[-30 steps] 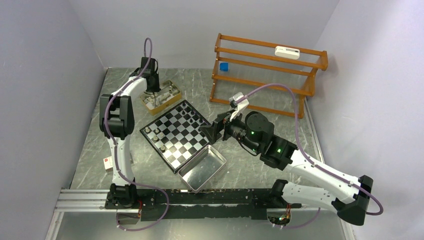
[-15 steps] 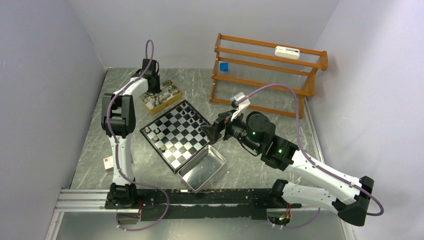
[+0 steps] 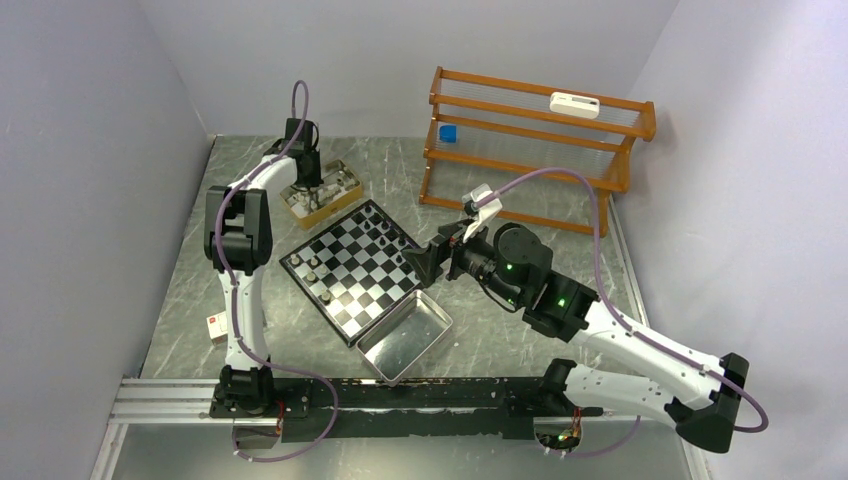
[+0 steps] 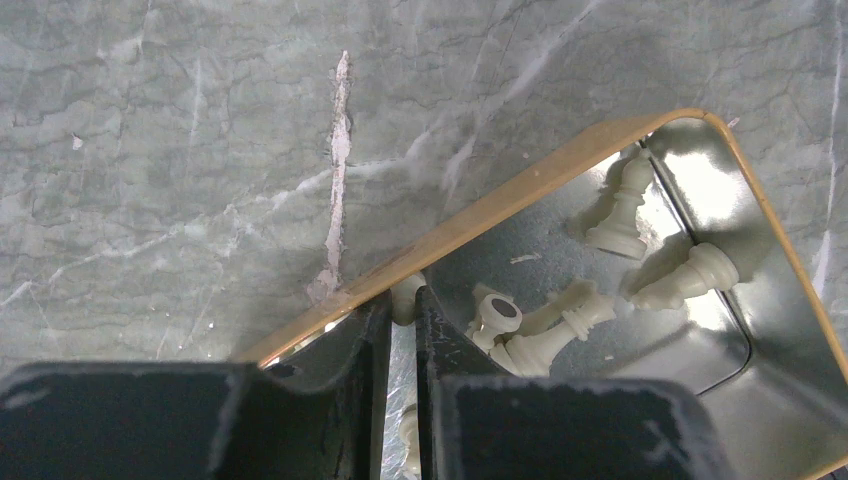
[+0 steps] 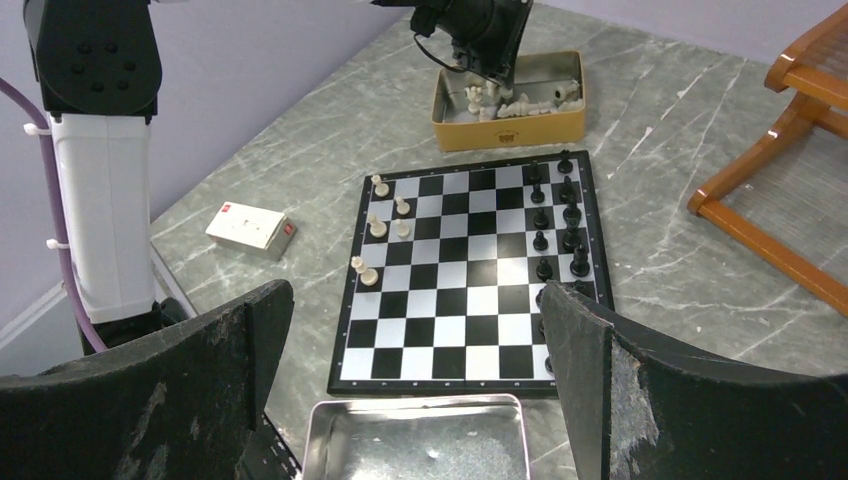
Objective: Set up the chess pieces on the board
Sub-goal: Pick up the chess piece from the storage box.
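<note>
The board (image 3: 360, 290) lies mid-table, with black chess pieces (image 5: 568, 215) along its right side and a few cream ones (image 5: 378, 225) on its left side. More cream pieces (image 4: 560, 320) lie loose in the gold box (image 4: 500, 205) behind the board. My left gripper (image 4: 404, 300) reaches down into that box (image 3: 322, 195), its jaws almost together with a cream piece (image 4: 406, 295) pinched at the tips. My right gripper (image 5: 415, 300) hangs wide open and holds nothing. It hovers over the board's near right corner (image 3: 418, 265) and the metal tray.
A shiny metal tray (image 3: 405, 335) touches the board's near corner. A wooden rack (image 3: 530, 140) stands at the back right with a white device (image 3: 574, 104) and a blue cube (image 3: 447, 133) on it. A small white-and-red box (image 3: 216, 325) lies at the left.
The left gripper's jaws have narrowed inside the gold box. The right arm has stayed where it was.
</note>
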Robot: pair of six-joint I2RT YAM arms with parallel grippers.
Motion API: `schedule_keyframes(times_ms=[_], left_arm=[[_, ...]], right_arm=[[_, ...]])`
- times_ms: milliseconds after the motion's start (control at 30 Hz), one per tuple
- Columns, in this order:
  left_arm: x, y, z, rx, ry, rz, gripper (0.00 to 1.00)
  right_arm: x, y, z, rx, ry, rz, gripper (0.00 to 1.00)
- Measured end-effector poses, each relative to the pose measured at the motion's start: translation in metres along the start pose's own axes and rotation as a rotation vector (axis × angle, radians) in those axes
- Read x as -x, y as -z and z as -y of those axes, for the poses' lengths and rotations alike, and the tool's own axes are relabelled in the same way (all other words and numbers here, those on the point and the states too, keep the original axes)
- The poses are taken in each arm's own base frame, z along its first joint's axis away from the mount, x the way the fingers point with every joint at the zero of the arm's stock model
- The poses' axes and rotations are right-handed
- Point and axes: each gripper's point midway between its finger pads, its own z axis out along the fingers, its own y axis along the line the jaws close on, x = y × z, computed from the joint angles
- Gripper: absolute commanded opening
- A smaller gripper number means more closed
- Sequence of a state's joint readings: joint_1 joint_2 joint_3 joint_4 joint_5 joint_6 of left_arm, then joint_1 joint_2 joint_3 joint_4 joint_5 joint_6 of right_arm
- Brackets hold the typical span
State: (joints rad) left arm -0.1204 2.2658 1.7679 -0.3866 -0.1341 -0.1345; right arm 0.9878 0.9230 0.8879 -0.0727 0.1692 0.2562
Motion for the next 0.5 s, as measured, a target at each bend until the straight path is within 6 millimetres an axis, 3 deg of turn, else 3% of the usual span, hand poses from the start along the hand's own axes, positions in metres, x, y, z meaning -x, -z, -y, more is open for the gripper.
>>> schedule_keyframes(times_ms=[500], left_arm=[[0.001,0.015,0.005,-0.032,0.027,0.001,0.14]], right_arm=[[0.003,0.009,0.002,0.002,0.000,0.021,1.00]])
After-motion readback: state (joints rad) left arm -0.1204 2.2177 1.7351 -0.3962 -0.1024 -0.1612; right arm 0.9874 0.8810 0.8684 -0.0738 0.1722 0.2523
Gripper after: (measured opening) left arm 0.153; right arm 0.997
